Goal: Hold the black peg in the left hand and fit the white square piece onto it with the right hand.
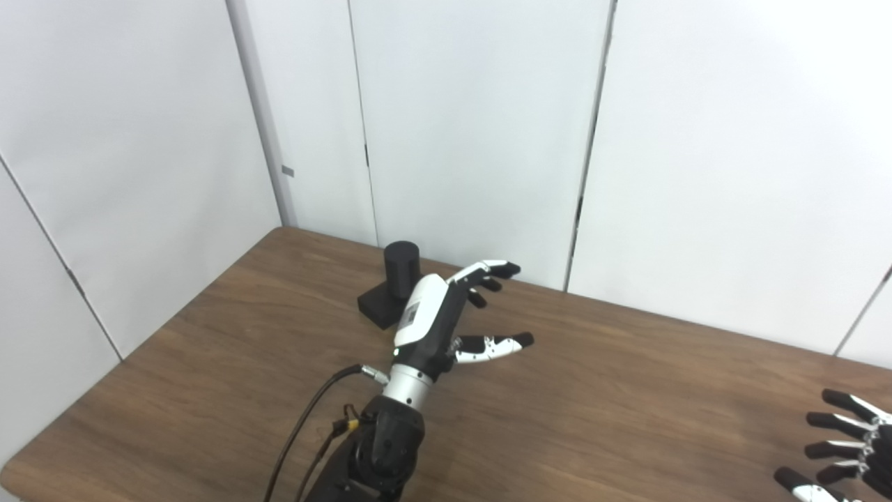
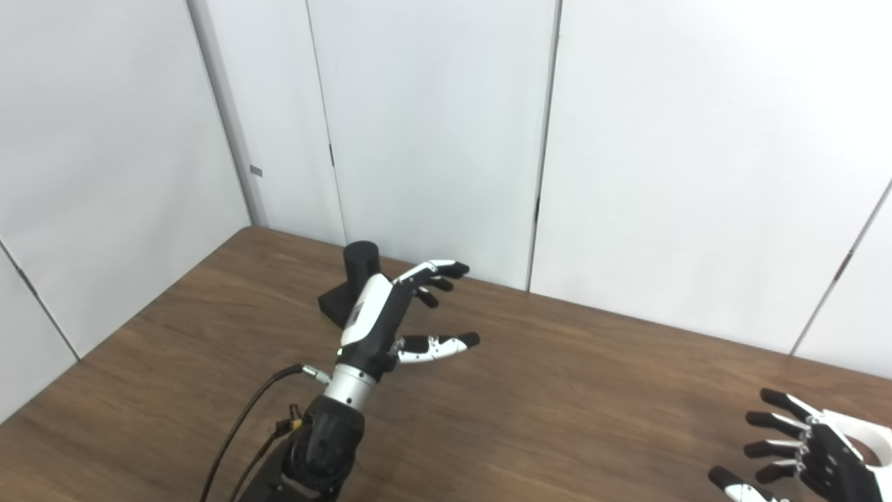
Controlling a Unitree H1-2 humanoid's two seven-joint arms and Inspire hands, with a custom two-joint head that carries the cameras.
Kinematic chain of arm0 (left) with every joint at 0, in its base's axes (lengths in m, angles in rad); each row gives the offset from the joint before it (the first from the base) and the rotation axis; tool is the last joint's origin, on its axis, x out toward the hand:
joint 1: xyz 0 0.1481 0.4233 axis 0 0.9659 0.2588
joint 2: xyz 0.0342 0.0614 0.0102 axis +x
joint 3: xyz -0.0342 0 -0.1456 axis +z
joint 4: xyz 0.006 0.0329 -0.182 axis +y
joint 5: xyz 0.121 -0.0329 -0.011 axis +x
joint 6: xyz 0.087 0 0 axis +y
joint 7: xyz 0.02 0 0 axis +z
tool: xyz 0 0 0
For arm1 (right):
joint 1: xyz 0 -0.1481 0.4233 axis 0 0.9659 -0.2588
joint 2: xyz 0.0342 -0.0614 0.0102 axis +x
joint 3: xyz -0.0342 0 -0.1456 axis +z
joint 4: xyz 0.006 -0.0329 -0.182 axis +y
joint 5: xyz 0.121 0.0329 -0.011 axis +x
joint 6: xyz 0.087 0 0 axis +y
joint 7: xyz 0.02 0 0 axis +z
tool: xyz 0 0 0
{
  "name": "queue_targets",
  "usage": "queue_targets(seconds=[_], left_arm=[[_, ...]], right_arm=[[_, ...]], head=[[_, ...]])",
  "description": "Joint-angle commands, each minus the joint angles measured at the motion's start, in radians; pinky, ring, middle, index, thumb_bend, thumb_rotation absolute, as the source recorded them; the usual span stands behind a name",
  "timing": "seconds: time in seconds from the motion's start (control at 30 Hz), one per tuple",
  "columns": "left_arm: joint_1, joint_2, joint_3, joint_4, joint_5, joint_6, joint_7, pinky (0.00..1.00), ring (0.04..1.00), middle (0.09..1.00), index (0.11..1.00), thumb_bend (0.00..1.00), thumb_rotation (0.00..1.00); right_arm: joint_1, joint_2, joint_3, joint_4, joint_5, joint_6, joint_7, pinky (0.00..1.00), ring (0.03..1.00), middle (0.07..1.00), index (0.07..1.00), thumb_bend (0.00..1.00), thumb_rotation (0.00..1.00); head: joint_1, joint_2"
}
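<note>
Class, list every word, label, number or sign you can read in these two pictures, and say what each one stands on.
No text can be read.
Grey label patch on the back of the left robot hand: too blurred to read.
Small grey tag on the white wall panel seam: too small to read.
Black cylindrical peg on its square base: no marking visible.

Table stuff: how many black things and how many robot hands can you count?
Black peg on its base: 1
Robot hands: 2, the left hand and the right hand, both open
White square pieces in view: 0
Total: 3
</note>
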Motion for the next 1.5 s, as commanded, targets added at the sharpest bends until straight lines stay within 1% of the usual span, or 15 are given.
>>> queue_targets(seconds=[0.0,0.2,0.33,0.43,0.57,0.7,0.83,0.9,0.97,1.07,1.17,1.23,1.3,1.33,1.47], left_arm=[[-0.037,0.021,0.019,-0.039,0.006,0.011,0.025,0.6,0.717,0.769,0.745,0.78,0.11],[-0.042,0.054,0.048,-0.041,0.028,0.067,0.033,0.62,0.732,0.779,0.758,0.8,0.11],[-0.053,0.075,0.059,-0.042,0.073,0.137,0.043,0.62,0.731,0.778,0.757,0.83,0.14],[-0.061,0.092,0.065,-0.038,0.092,0.17,0.052,0.63,0.742,0.786,0.762,0.83,0.12],[-0.073,0.112,0.077,-0.022,0.094,0.188,0.07,0.65,0.762,0.79,0.77,0.82,0.14],[-0.082,0.131,0.083,-0.011,0.097,0.204,0.08,0.67,0.784,0.806,0.777,0.82,0.16],[-0.094,0.157,0.081,0.008,0.109,0.194,0.106,0.68,0.795,0.813,0.78,0.82,0.16],[-0.102,0.169,0.082,0.022,0.108,0.183,0.116,0.67,0.787,0.821,0.785,0.82,0.16],[-0.114,0.183,0.083,0.039,0.114,0.177,0.132,0.68,0.802,0.835,0.784,0.83,0.18],[-0.126,0.202,0.08,0.044,0.121,0.184,0.133,0.71,0.824,0.852,0.787,0.83,0.21],[-0.135,0.222,0.074,0.044,0.144,0.207,0.13,0.75,0.863,0.861,0.797,0.83,0.22],[-0.139,0.231,0.072,0.049,0.162,0.218,0.132,0.76,0.872,0.862,0.801,0.83,0.23],[-0.145,0.242,0.069,0.065,0.181,0.225,0.143,0.73,0.864,0.863,0.799,0.85,0.27],[-0.149,0.247,0.066,0.074,0.198,0.243,0.145,0.72,0.864,0.864,0.799,0.85,0.28],[-0.162,0.261,0.057,0.1,0.231,0.285,0.143,0.74,0.919,0.915,0.808,0.92,0.3]], right_arm=[[-0.024,-0.01,-0.009,-0.01,0.011,-0.047,0.0,0.4,0.552,0.681,0.763,0.63,0.0],[-0.022,-0.01,-0.006,-0.015,0.007,-0.039,-0.002,0.4,0.552,0.681,0.762,0.63,0.0],[-0.023,-0.011,-0.004,-0.011,0.005,-0.037,0.0,0.4,0.557,0.682,0.761,0.63,0.0],[-0.023,-0.011,-0.003,-0.014,0.002,-0.029,0.0,0.4,0.555,0.684,0.762,0.62,0.0],[-0.022,-0.01,-0.003,-0.017,-0.001,-0.025,0.0,0.4,0.559,0.687,0.763,0.62,0.0],[-0.023,-0.012,-0.005,-0.009,0.003,-0.04,0.0,0.39,0.549,0.683,0.76,0.62,0.0],[-0.021,-0.012,-0.006,-0.02,0.004,-0.025,0.002,0.4,0.551,0.684,0.76,0.62,0.0],[-0.021,-0.014,-0.008,-0.019,0.006,-0.029,0.002,0.4,0.555,0.684,0.76,0.62,0.0],[-0.021,-0.014,-0.008,-0.022,0.005,-0.022,0.002,0.4,0.553,0.683,0.76,0.62,0.0],[-0.021,-0.014,-0.009,-0.022,0.008,-0.023,0.002,0.4,0.548,0.682,0.76,0.62,0.0],[-0.021,-0.014,-0.01,-0.021,0.009,-0.025,0.003,0.4,0.549,0.683,0.761,0.62,0.0],[-0.02,-0.013,-0.01,-0.023,0.011,-0.023,0.003,0.4,0.55,0.684,0.76,0.62,0.0],[-0.02,-0.013,-0.01,-0.023,0.013,-0.025,0.004,0.4,0.545,0.682,0.758,0.62,0.0],[-0.021,-0.014,-0.01,-0.022,0.014,-0.027,0.004,0.39,0.544,0.682,0.757,0.62,0.0],[-0.019,-0.015,-0.009,-0.025,0.011,-0.027,0.004,0.39,0.54,0.681,0.76,0.62,0.0]], head=[[-0.001,0.001],[0.006,0.006],[0.009,0.005],[0.008,0.004],[0.008,0.006],[0.008,0.007],[0.008,0.009],[0.007,0.01],[0.007,0.011],[0.007,0.011],[0.007,0.011],[0.007,0.013],[0.007,0.013],[0.007,0.013],[0.006,0.018]])
